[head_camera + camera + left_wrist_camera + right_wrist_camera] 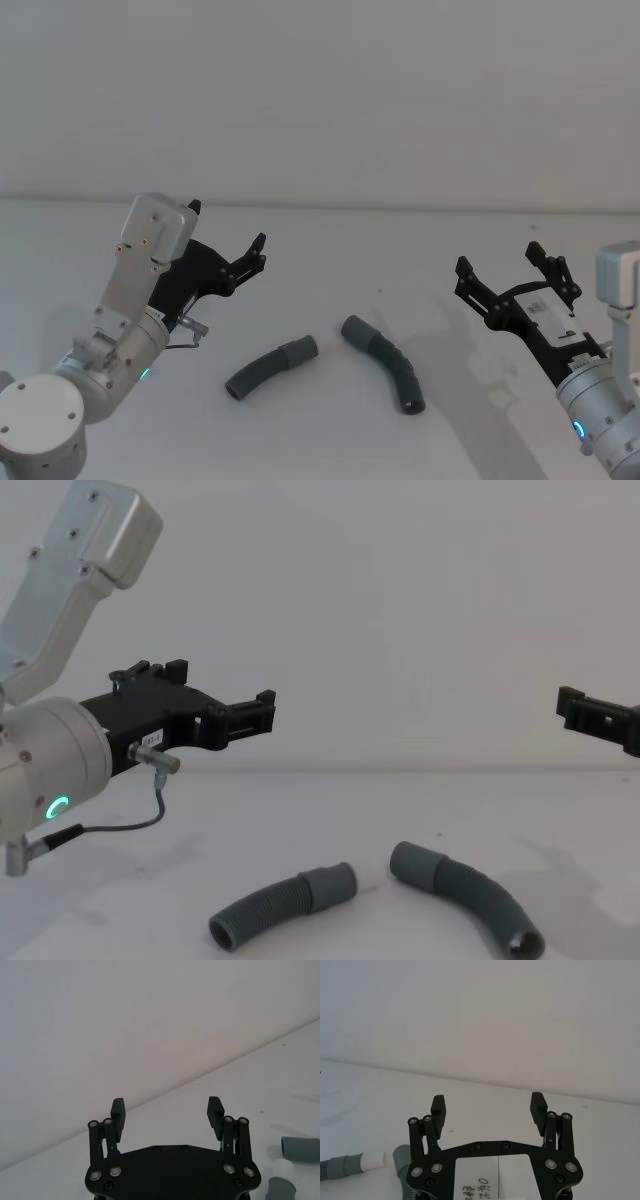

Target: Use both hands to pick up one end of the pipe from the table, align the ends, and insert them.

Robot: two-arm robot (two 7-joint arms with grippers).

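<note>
closest in, a green ring (58,806) glows on the silver wrist of the left arm, low on the robot's left side. a little farther out, the two pieces of the pipe lie flat on the white table (330,445), midway between the arms and touched by neither. the left hose piece (262,369) has its ribbed open end nearest the robot and curves away rightward to its smooth left cuff (299,350); the right wrist view shows a narrower whitish tip (372,1160) poking out of that cuff. the right hose piece (388,362) bends the opposite way, ribbed mouth near the robot and its right cuff (355,329) turned toward the other piece. the two cuffs face each other, near but apart, with a strip of bare table between them. beyond, the left gripper (228,228) hangs in the air up and to the left of the left hose piece, clear of the table, its fingers spread wide and holding nothing. the right gripper (498,258) hovers well off to the right of the right hose piece, also raised, its jaws released and empty. farthest back, the table's edge meets the pale wall (320,100).
</note>
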